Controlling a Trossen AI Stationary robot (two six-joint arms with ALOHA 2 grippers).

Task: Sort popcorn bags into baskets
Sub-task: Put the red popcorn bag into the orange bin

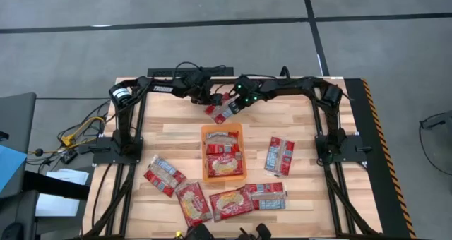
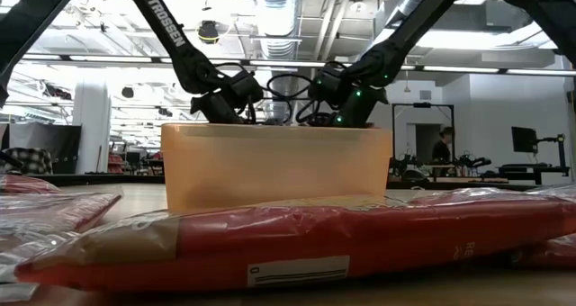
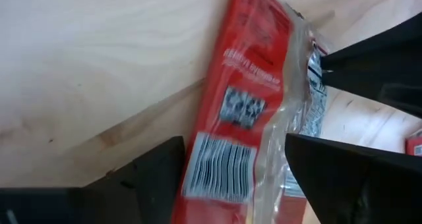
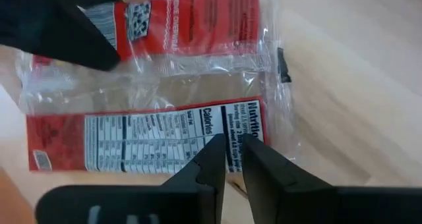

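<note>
Left gripper [image 3: 231,178] jaws spread around one popcorn bag [image 1: 223,111], right gripper [image 4: 234,151] pinching the same one; we should lift it toward the basket [image 1: 205,152].

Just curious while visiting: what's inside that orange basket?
The orange basket holds popcorn bags, one picture side up, another back side up; at least two show. Anything lying beneath them is covered.

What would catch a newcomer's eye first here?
Both grippers meet over one popcorn bag at the table's far edge: the left gripper straddles it open-fingered, the right gripper pinches it too. Nearer, the orange basket holds bags, with more scattered around it.
</note>
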